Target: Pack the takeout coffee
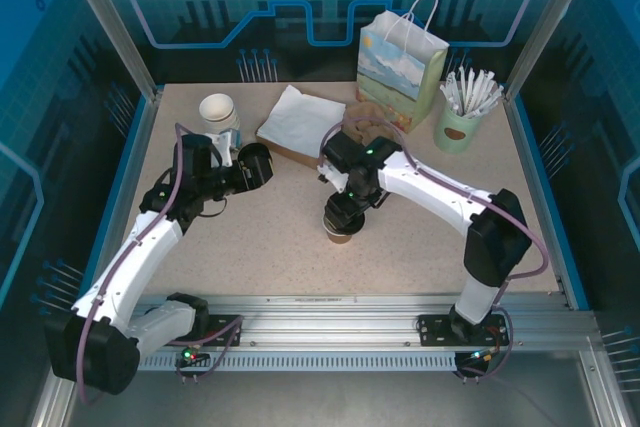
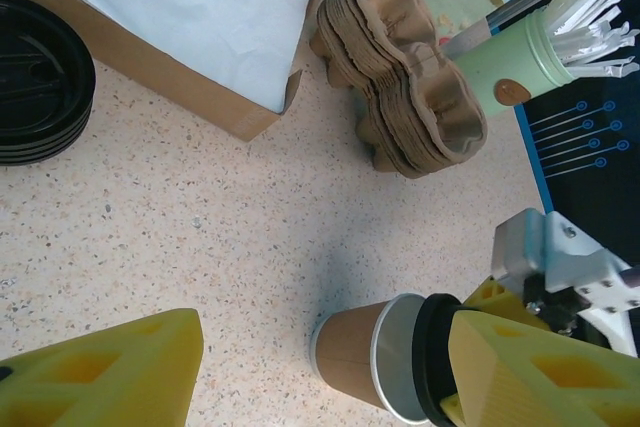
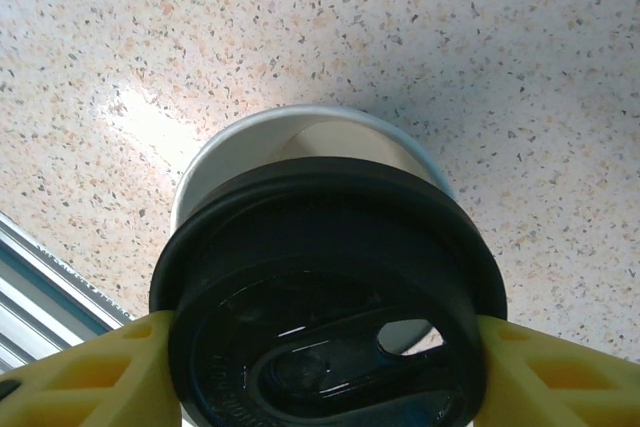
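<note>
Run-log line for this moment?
right gripper: shut on loose black lid | cup upright | left gripper: open, apart from cup

Bright even light; soft glare on the tabletop (image 3: 150,117).

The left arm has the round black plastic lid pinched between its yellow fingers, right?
No, the arm is wrong: the right gripper has the round black plastic lid pinched between its yellow fingers. The top external view shows it.
</note>
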